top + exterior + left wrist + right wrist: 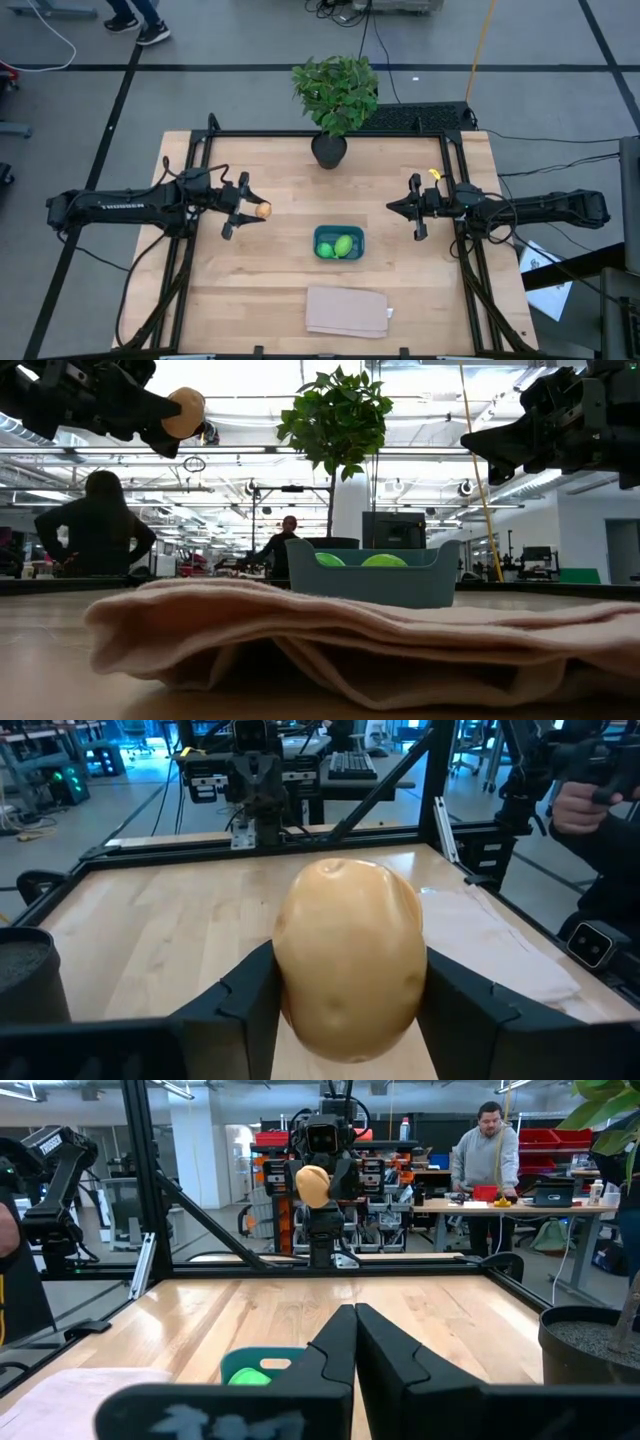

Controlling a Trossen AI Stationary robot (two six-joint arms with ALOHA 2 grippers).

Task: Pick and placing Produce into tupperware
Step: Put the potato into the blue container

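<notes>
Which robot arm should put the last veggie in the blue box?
The left arm. Its left gripper already holds the orange-tan piece above the table, near the tupperware where both green pieces lie. The right gripper is shut and holds nothing.

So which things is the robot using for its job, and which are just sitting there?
For the job:
- orange-tan produce held by left gripper
- two green produce pieces
- teal tupperware

Just there:
- potted plant
- tan folded cloth
- right gripper, waiting

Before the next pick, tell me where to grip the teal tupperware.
Grip one short end wall of the tupperware from straight above, one finger inside and one outside. Its open top and upright walls allow it; two green pieces fill the middle.
</notes>
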